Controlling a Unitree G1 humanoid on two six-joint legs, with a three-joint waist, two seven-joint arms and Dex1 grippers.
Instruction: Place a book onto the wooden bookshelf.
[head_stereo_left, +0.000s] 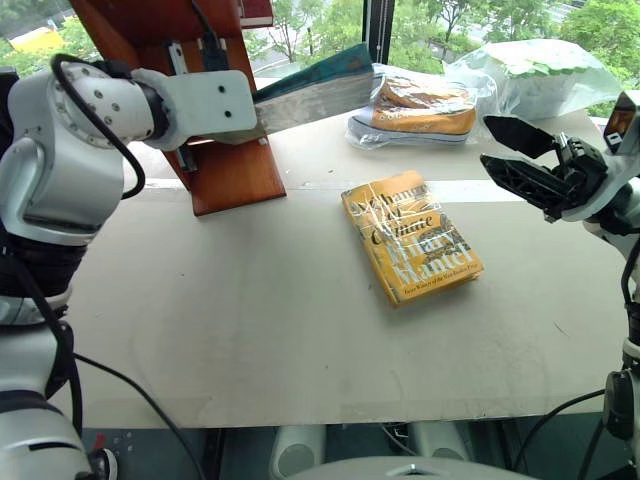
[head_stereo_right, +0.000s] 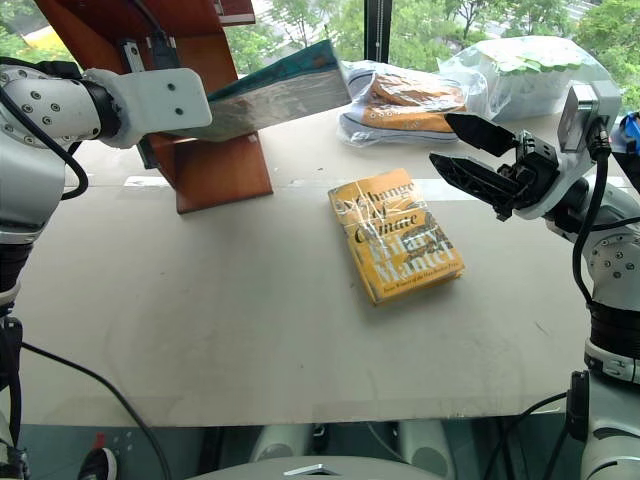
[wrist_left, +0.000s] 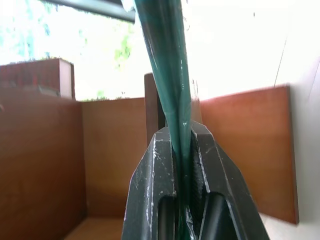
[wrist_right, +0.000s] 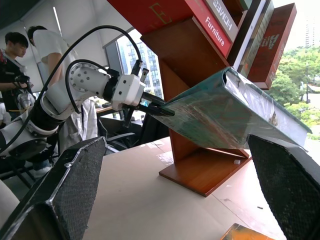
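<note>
Beige tabletop (head_stereo_left: 250, 320) before bright windows, seen from the head views: yellow-orange book (head_stereo_left: 411, 243) lying flat mid-table, bagged sneaker (head_stereo_left: 425, 108) and plastic bag (head_stereo_left: 540, 70) farther back. Left gripper (head_stereo_left: 252, 105) clamped on one end of the teal-green book (head_stereo_left: 315, 92), held in the air roughly level, far end unsupported, just beside the wooden bookshelf (head_stereo_left: 215, 140). Right gripper (head_stereo_right: 480, 160) spread wide, empty, hovering apart from both books.

Left wrist view: book edge (wrist_left: 167, 85) pinched between the black fingers (wrist_left: 150, 195), shiny wrap at the contact; shelf panels directly behind.

Right wrist view: own fingers (wrist_right: 70, 190) wide apart; book (wrist_right: 225, 112) cantilevered from the left gripper (wrist_right: 161, 110), overlapping the slanted side panel. Shelved books (wrist_right: 230, 22) above. People (wrist_right: 30, 55) in the background.

Risks, judged:
- slick wrap plus long overhang → book pivoting or slipping out of the pinch;
- free corner catching the slanted panel → book twisted loose;
- dropped book landing on the table, possibly on the yellow-orange book.
</note>
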